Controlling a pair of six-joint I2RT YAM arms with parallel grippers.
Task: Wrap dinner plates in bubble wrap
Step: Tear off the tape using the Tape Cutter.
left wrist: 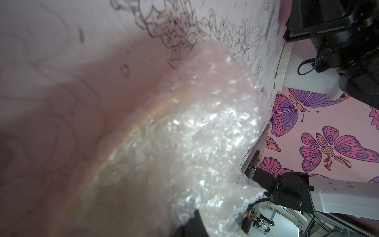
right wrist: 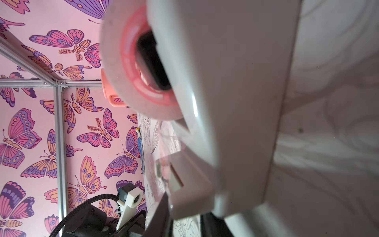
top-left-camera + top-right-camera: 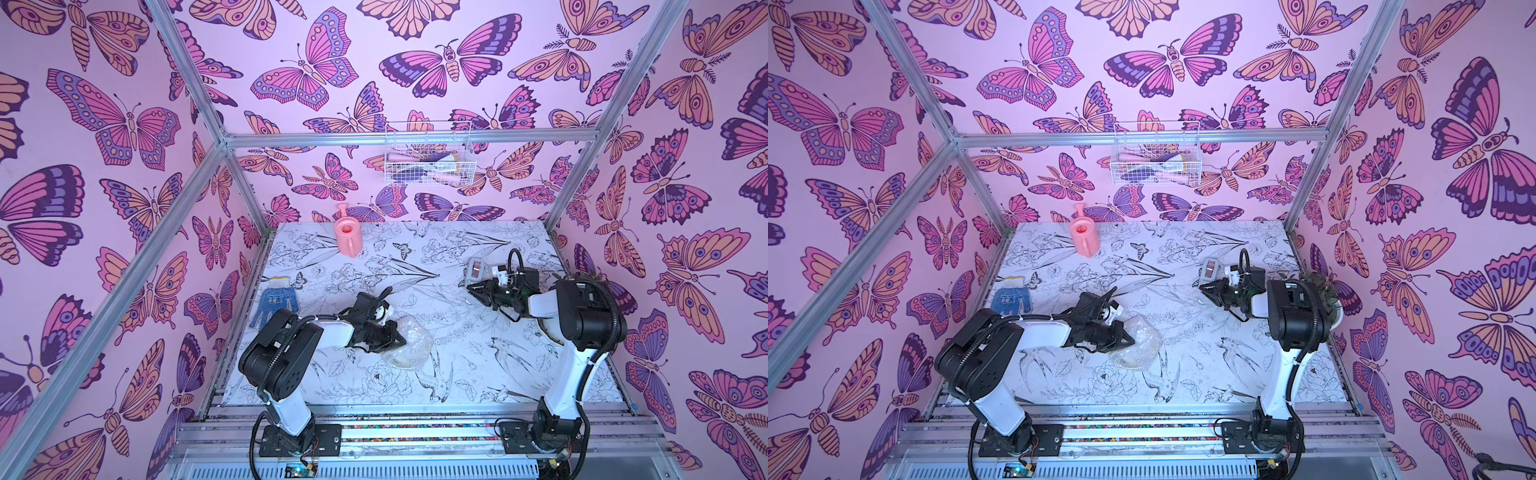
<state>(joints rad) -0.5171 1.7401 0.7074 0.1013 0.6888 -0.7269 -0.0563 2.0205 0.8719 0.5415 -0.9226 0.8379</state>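
Note:
The bubble wrap (image 3: pixel 409 345) (image 3: pixel 1138 343) lies bunched in a crinkly mound on the middle of the table. The dinner plate (image 3: pixel 405 362) shows only as a cream round shape through the wrap; its rim curves under the plastic in the left wrist view (image 1: pixel 143 127). My left gripper (image 3: pixel 400 338) (image 3: pixel 1128 343) is shut on the wrap at the mound's left edge, and one dark finger (image 1: pixel 194 225) pokes out beneath the sheet. Further back on the right, my right gripper (image 3: pixel 471 289) (image 3: pixel 1203 287) (image 2: pixel 184 223) is closing on the lower end of the grey tape dispenser (image 3: pixel 476 269) (image 3: pixel 1209 268) (image 2: pixel 225 102).
A pink watering can (image 3: pixel 347 237) stands at the back of the table. A blue glove (image 3: pixel 274 303) lies by the left edge. A white plant pot (image 3: pixel 1335 318) sits behind the right arm at the right edge. A wire basket (image 3: pixel 428 160) hangs on the back wall.

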